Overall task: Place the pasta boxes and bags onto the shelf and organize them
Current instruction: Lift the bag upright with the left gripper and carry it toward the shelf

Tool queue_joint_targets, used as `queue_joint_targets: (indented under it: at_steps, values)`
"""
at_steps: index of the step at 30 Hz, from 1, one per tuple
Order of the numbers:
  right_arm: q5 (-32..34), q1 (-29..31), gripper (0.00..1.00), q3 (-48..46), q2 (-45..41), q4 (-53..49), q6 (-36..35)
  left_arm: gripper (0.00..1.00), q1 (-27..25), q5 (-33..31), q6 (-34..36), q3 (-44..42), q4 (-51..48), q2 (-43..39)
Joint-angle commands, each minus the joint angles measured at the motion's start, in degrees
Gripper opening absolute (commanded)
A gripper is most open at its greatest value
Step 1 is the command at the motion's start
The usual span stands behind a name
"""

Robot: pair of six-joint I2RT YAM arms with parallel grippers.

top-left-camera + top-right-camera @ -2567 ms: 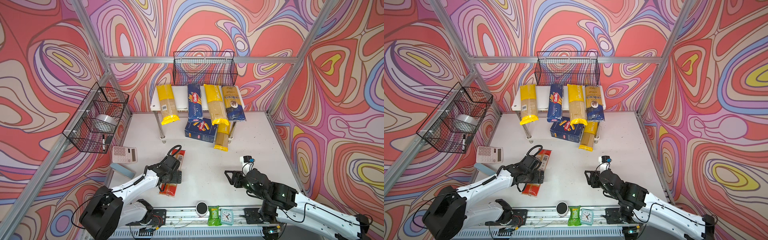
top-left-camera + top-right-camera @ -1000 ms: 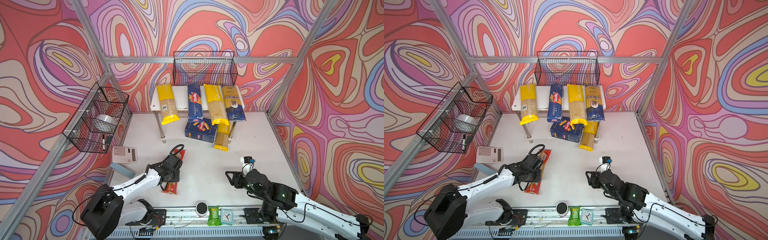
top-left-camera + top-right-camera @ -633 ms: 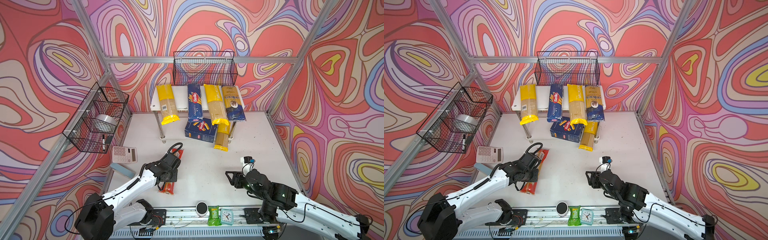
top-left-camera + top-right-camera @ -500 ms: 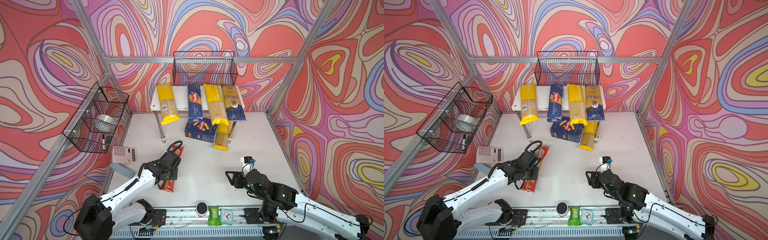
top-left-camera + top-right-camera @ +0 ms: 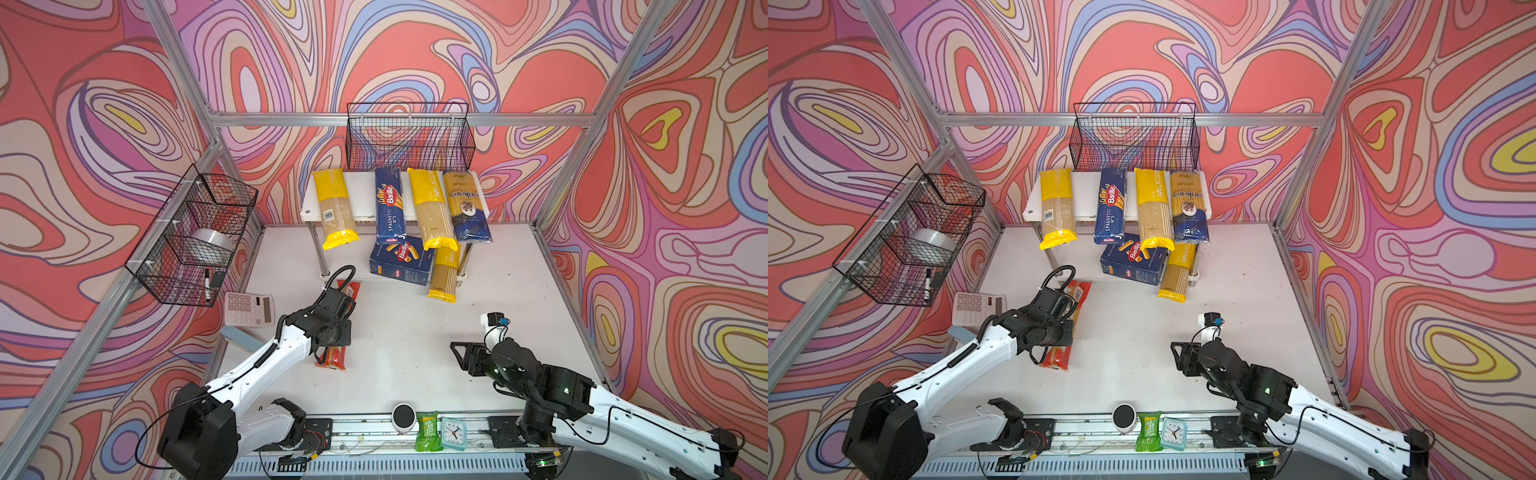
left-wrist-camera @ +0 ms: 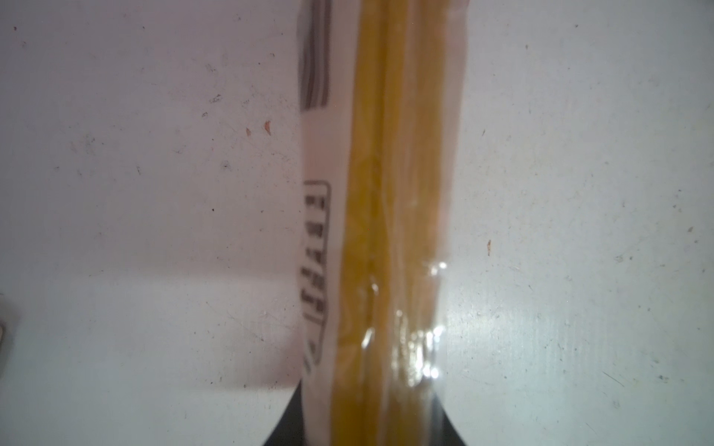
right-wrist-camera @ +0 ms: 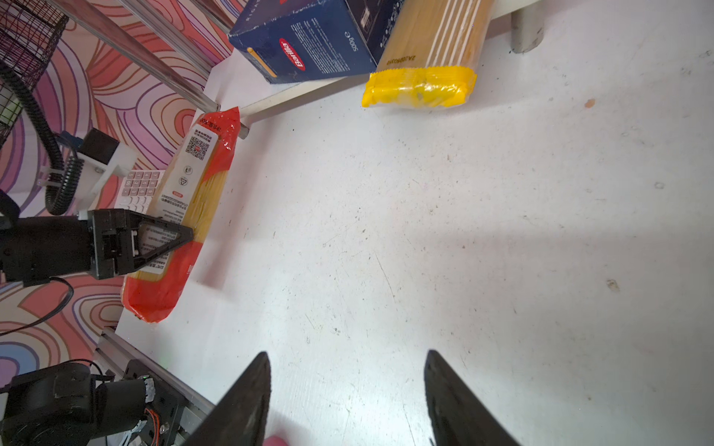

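Note:
My left gripper (image 5: 338,328) is shut on the middle of the red-ended spaghetti bag (image 5: 334,358), holding it just above the table; the bag's far end points at the shelf (image 5: 365,195). The left wrist view shows the bag (image 6: 386,193) running between the jaws. On the top board lie two yellow-ended bags (image 5: 336,212), the spaghetti box (image 5: 390,205) and the gold and dark blue bag (image 5: 467,208). The rigatoni box (image 5: 401,259) and a third yellow-ended bag (image 5: 444,270) rest on the lower board. My right gripper (image 5: 461,353) hovers open and empty at the front right.
A calculator (image 5: 249,308) lies left of the left arm. Black wire baskets hang on the back wall (image 5: 409,137) and the left wall (image 5: 195,237). On the front rail stand a round black device (image 5: 404,415), a green snack packet (image 5: 428,430) and a small clock (image 5: 453,432).
The left gripper has carried the red-ended bag off the table a little and back toward the shelf. The right arm has not moved.

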Motion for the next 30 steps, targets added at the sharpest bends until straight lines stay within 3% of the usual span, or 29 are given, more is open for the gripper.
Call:
queue_joint_targets:
  at_steps: [1,30]
  values:
    - [1.0,0.1,0.65,0.9,0.3,0.6,-0.2,0.12,0.4,-0.2,2.4,5.4,5.5,0.4]
    - [0.9,0.1,0.65,0.7,4.7,5.0,-0.1,0.08,7.5,4.9,8.8,19.7,8.8,19.1]
